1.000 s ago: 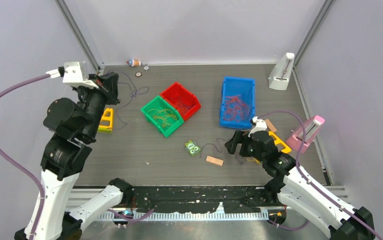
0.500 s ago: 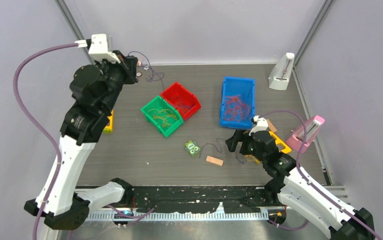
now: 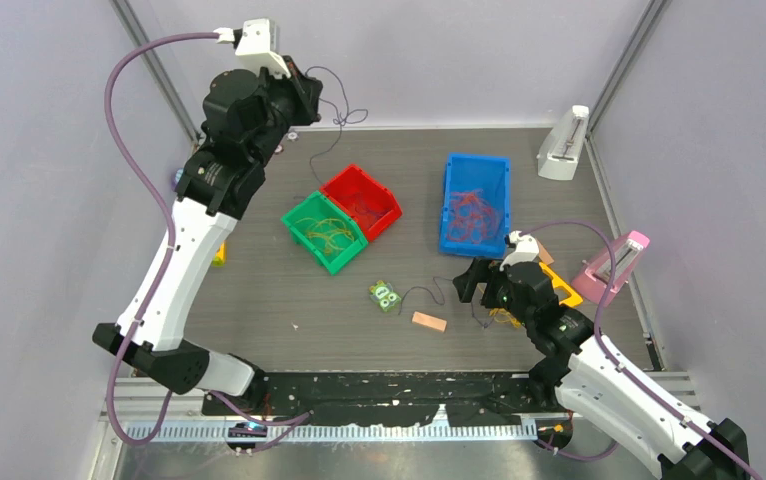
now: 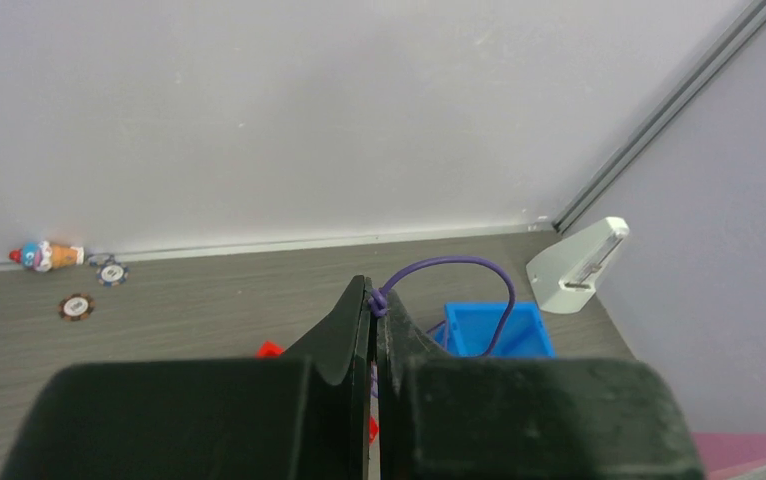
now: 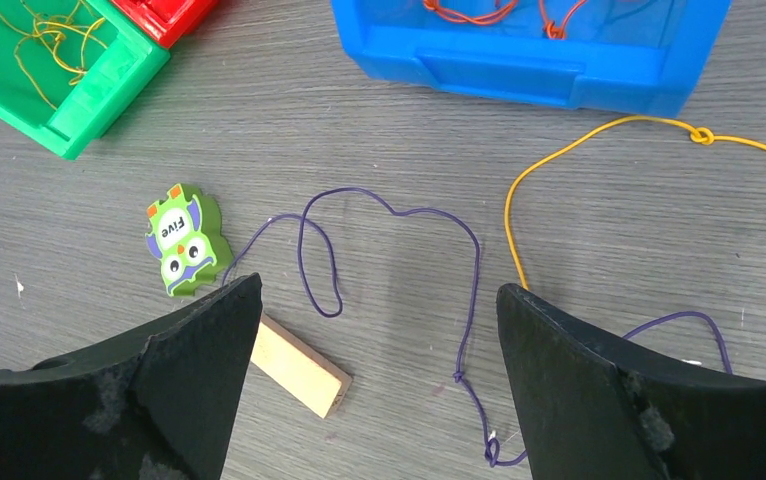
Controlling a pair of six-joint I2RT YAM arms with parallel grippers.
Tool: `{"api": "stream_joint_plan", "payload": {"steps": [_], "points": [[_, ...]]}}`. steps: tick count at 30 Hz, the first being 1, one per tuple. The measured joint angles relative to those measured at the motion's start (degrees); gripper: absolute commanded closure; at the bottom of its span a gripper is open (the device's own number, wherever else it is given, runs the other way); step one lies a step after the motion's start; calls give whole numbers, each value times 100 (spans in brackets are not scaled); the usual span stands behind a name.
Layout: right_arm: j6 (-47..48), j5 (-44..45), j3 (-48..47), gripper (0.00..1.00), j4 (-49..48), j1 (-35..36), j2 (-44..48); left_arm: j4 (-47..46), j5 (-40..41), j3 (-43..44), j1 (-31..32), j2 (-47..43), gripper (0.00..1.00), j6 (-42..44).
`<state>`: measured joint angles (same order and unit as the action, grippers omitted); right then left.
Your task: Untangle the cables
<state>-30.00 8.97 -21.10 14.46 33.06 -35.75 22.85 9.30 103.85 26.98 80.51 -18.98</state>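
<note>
The left gripper (image 4: 372, 305), its jaws pressed together on a knotted purple cable (image 4: 459, 262), hung high above the table's far edge, well to the left-arm side of the blue bin (image 3: 476, 165). The cable looped up from the fingertips and trailed down toward the table. Orange-red cables (image 3: 471, 215) lay heaped inside the blue bin. A green bin (image 3: 304, 215) holding yellow cables (image 3: 324, 232) stood touching a red bin (image 3: 354, 180), both on that same side of the blue bin. Just on the blue bin's near side, the right gripper (image 5: 377, 290) hovered low with its jaws wide apart and nothing between them, over a second purple cable (image 5: 399, 212) that snaked across the table beside a yellow cable (image 5: 559, 155), an owl piece (image 5: 184, 240) and a wooden block (image 5: 299, 365).
</note>
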Motion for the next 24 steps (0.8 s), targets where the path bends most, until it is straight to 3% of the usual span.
{"api": "stream_joint_plan", "payload": {"steps": [8,13,19,24], "points": [[39,20,0,8,-79,0,-83,-55,90,761,-28,404,100,9],[79,20,0,8,-81,0,-101,-219,208,809,-131,682,100,13],[96,20,0,8,-81,0,-98,-345,256,560,-214,1239,100,-11],[98,17,0,8,-79,0,-98,-525,437,-166,-264,1460,100,-39]]}}
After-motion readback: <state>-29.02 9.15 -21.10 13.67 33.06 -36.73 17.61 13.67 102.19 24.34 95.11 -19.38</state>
